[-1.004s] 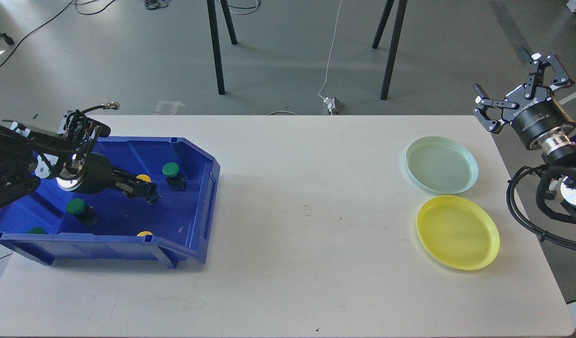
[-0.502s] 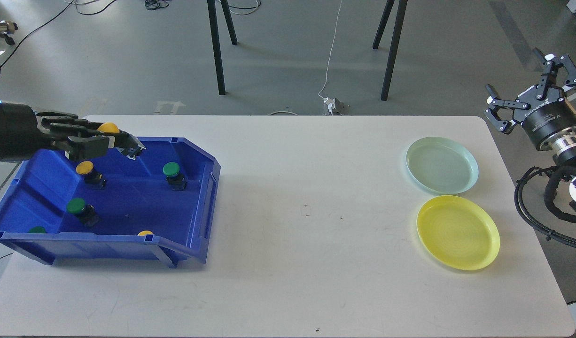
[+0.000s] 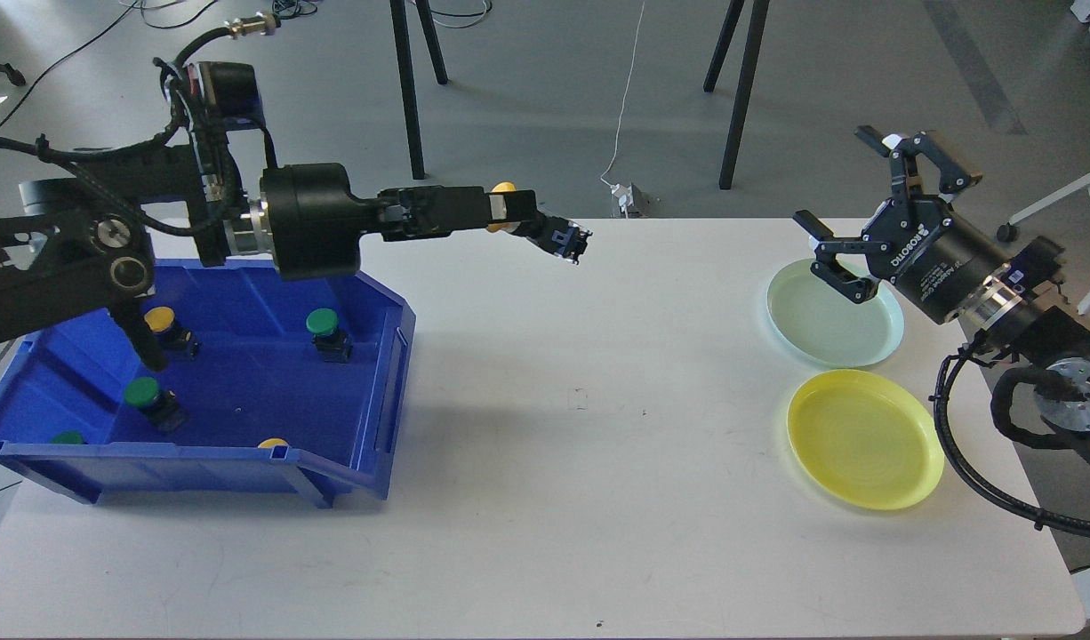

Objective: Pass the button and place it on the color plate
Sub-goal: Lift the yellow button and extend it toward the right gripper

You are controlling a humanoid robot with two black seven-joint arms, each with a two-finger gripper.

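White table [image 3: 545, 462] on grey floor [image 3: 545, 89]; left jaws around yellow button [image 3: 504, 189]; right jaws apart.

Beyond my bench [image 3: 545, 533], whose white top is faintly scuffed, the grey floor [image 3: 527, 98] stretches away, smooth and brighter at left than at right. Two pairs of black splayed legs [image 3: 409, 89] of some stand or table rise out of view at the top. A thin white cable [image 3: 628, 89] trails down the floor to a small white socket box [image 3: 628, 197] just past the far edge of the bench. Dark cables [image 3: 83, 44] loop over the floor at upper left.
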